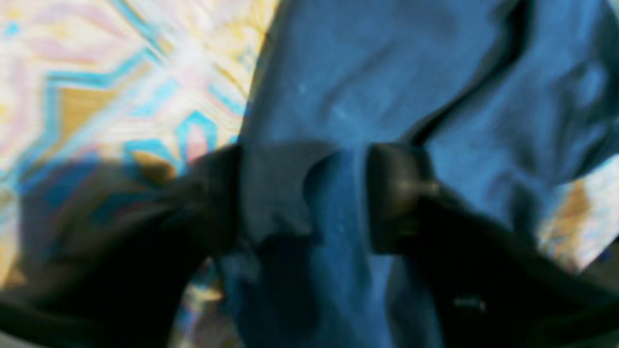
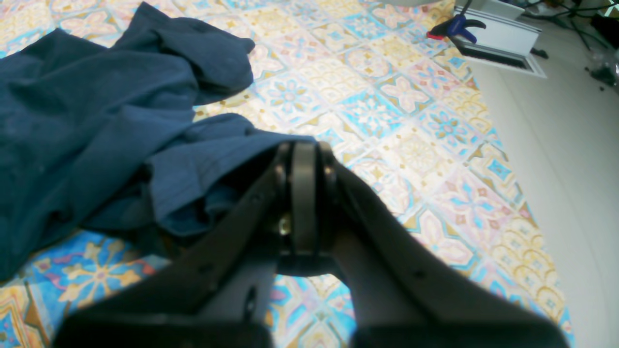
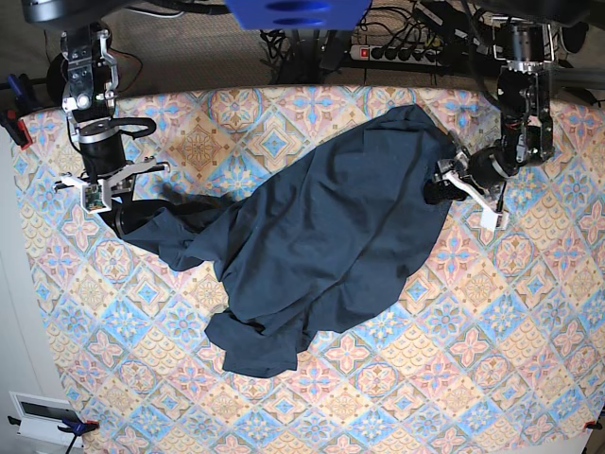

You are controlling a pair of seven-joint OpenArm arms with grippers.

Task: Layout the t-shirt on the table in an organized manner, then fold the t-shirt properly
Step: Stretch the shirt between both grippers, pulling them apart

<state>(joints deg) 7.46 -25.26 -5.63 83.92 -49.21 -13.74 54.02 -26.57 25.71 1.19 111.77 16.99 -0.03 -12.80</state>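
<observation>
On my feeds the table (image 3: 529, 322) carries the t-shirt (image 3: 321, 236) crumpled across its middle, my right gripper (image 2: 303, 152) pinched tight on one edge fold, my left gripper (image 1: 304, 193) reaching low, its jaws narrowed around fabric opposite.

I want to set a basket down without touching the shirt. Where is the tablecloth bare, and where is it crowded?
Bare cloth of the table runs along the near edge, below the t-shirt, and down the base view's right side. The far-left corner is small but free. Crowded: the middle, under the shirt, and both ends, where the left gripper and right gripper meet the fabric.
</observation>
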